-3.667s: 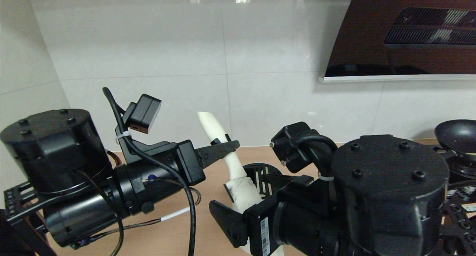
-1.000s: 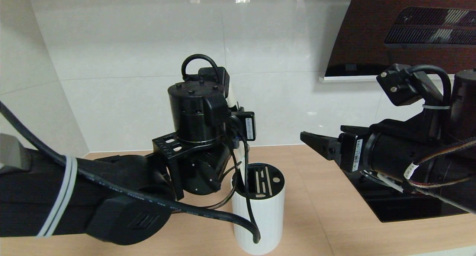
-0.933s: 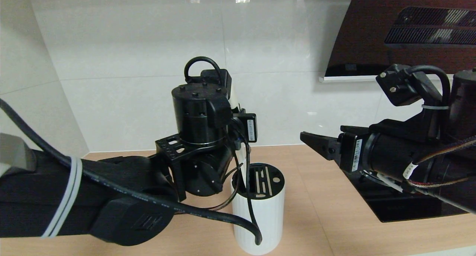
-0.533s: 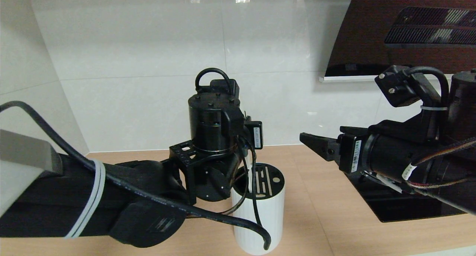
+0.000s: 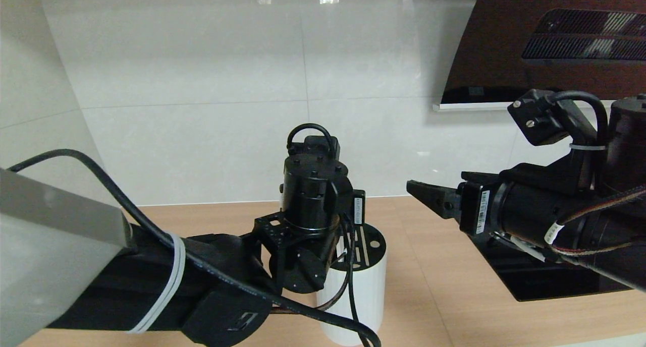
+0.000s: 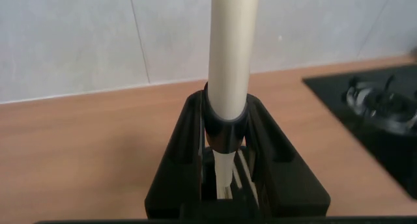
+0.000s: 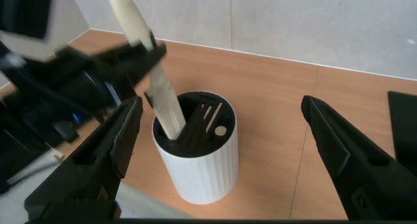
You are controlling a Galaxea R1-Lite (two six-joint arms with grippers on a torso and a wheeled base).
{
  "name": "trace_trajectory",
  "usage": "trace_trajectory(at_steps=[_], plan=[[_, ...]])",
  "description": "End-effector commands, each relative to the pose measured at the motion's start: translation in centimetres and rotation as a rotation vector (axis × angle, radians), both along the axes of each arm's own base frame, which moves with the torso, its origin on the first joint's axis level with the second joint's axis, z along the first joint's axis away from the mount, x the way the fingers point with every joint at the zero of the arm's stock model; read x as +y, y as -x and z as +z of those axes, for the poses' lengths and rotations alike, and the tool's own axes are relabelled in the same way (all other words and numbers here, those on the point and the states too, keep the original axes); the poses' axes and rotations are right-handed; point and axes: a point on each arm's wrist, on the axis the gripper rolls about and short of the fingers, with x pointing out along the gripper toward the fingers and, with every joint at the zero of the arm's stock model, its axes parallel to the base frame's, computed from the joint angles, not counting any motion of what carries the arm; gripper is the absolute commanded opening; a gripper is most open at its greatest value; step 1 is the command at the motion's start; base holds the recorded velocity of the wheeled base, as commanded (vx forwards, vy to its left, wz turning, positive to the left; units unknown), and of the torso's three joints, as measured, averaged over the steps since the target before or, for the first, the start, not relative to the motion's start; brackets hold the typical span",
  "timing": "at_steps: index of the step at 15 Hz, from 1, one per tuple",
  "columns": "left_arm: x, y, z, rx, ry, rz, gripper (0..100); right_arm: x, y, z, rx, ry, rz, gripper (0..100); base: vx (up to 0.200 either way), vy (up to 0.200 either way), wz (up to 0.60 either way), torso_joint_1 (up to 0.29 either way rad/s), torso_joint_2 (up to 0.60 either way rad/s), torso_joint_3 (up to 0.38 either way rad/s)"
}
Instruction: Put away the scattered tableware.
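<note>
While my left pincer [image 6: 226,116] grips the cream utensil [image 6: 231,48] partway into the holder [image 7: 195,162], I judge insertion the current step; next, lower straight, then release; right pincer [image 7: 220,105] gapes idle.

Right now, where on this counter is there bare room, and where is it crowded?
Bare counter lies between the white holder and the black cooktop, and behind the holder up to the tiled wall. It is crowded at the holder: the left gripper holds a cream-handled utensil in its top. The open right gripper hangs high on the cooktop side.
</note>
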Motion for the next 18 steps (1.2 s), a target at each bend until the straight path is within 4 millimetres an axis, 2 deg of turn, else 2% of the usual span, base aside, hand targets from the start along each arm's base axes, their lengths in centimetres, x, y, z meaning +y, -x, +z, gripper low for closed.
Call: trace_trajectory(at_steps=[1,6,14,15,18], plan=[[-0.2,-0.2,-1.3,0.026,-0.023,0.001,0,0.1,-0.1,-0.1,0.004,0.002,-0.001,100,0.000,0.000,0.00,0.000,0.00,0.000],[-0.5,0.2,-3.0,0.072,-0.062,-0.009,0,0.2,-0.2,-0.3,0.009,0.008,-0.001,100,0.000,0.000,0.00,0.000,0.00,0.000],[-0.8,0.4,-3.3,0.081,-0.071,-0.017,0,0.2,-0.2,-0.5,0.012,0.011,-0.001,100,0.000,0.000,0.00,0.000,0.00,0.000],[-0.8,0.4,-3.3,0.081,-0.071,-0.017,100,0.2,-0.2,-0.5,0.012,0.011,-0.001,100,0.000,0.000,0.00,0.000,0.00,0.000],[-0.8,0.5,-3.2,0.080,-0.070,-0.020,100,0.2,-0.2,-0.5,0.011,0.013,-0.001,100,0.000,0.000,0.00,0.000,0.00,0.000]])
